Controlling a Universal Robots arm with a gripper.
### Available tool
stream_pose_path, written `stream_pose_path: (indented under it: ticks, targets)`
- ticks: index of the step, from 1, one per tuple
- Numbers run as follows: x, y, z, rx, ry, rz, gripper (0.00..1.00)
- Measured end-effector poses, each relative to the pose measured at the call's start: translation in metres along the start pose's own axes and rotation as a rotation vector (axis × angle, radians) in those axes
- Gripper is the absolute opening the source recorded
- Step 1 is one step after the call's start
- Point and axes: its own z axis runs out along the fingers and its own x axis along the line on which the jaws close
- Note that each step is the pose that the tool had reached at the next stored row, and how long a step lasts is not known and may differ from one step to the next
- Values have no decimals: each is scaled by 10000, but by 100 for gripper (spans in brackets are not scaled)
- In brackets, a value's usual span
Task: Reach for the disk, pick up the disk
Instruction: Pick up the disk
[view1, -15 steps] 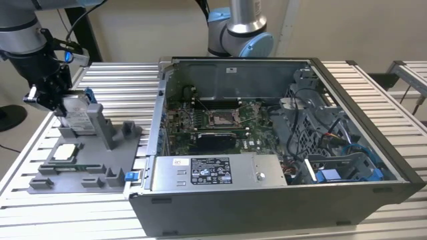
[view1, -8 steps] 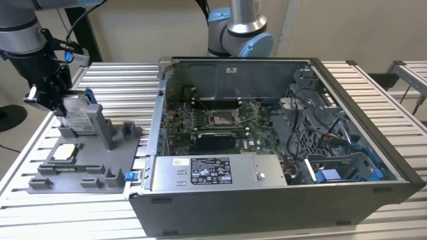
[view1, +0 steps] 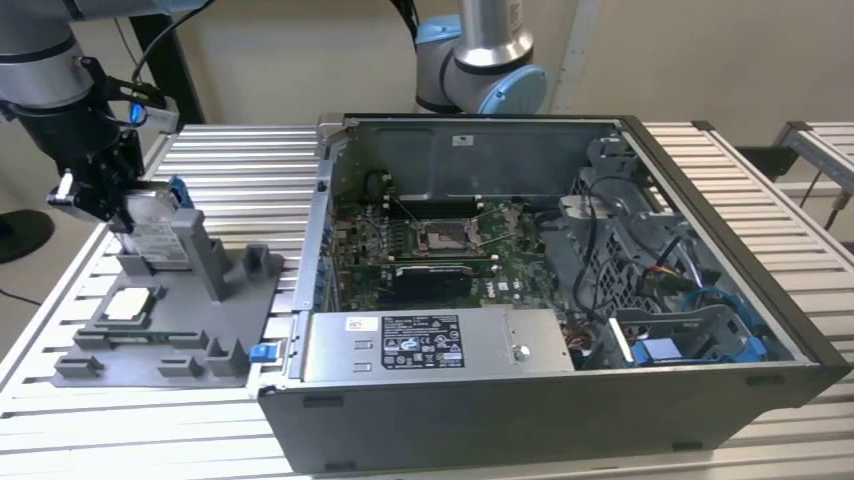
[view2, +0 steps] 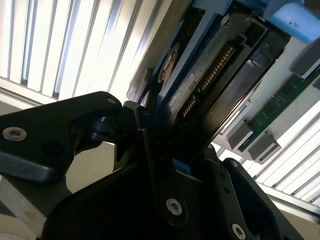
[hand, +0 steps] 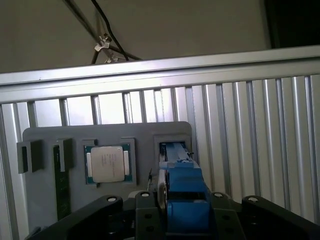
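The disk (view1: 160, 232) stands on edge in a slot of the grey fixture tray (view1: 200, 330) at the exterior view's left, its silver face and blue bracket showing. My gripper (view1: 134, 205) reaches down over its top, one finger on each side. In the second wrist view the black fingers (view2: 142, 130) press against the disk (view2: 200, 85), whose connector edge shows. In the first wrist view the blue bracket end of the disk (hand: 182, 175) sits between the fingers of my gripper (hand: 182, 200). The disk's lower part still sits in the tray slot.
A white-topped square chip (view1: 130, 305) (hand: 109, 164) lies in the tray beside the disk, with a green memory stick (hand: 61, 185) along it. An open computer case (view1: 467, 130) stands at the exterior view's right of the tray. Another robot arm (view1: 481, 60) rises behind the case.
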Motion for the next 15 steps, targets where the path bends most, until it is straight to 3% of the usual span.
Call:
stream_pose_path:
  ticks: [8, 15]
  targets:
    - [-2, 2, -38, -1, 0, 0, 0]
    - [-7, 6, -135, -1, 0, 0, 0]
